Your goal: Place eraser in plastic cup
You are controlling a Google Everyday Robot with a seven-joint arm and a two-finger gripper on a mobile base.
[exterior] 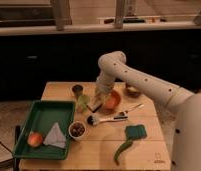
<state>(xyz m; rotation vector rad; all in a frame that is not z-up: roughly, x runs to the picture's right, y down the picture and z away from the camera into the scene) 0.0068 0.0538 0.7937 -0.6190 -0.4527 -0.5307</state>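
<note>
My gripper [97, 101] hangs from the white arm over the middle of the table, just right of the plastic cup [83, 103], a pale yellow-green tumbler. It is shut on the eraser [95, 106], a tan block that sticks out below the fingers, beside the cup's rim and above the table. The eraser is outside the cup.
A dark cup [77, 90] stands behind the plastic cup. An orange bowl [113, 101] is right of the gripper, with a brush [103, 119] in front of it. Also here are a white bowl [77, 130], a green sponge [136, 131], a green pepper [122, 150], and at the left a green tray [46, 111].
</note>
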